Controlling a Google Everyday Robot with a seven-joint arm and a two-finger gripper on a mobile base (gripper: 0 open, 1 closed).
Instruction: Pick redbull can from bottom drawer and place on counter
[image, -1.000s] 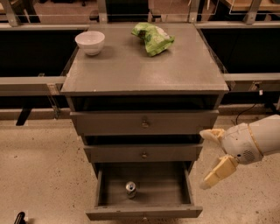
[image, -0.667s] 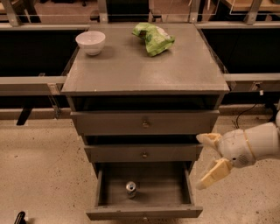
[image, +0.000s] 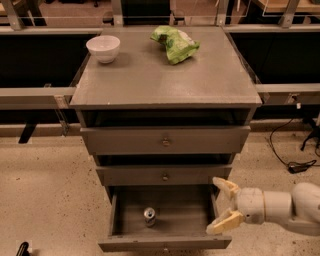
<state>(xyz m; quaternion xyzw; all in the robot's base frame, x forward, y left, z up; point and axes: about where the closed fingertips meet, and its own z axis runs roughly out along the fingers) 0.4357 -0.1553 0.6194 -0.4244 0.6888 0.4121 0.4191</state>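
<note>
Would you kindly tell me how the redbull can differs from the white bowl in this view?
The redbull can is slim, silvery metal; the white bowl is wide, open and larger. The can stands inside the pulled-out bottom drawer; the bowl sits on the counter, at its back left corner. The open end effector hangs by the drawer's right side, near the can, far from the bowl. Both stand upright and untouched.

dim light, hand (image: 213, 206) beside shadowed bottom drawer (image: 165, 244)
</note>
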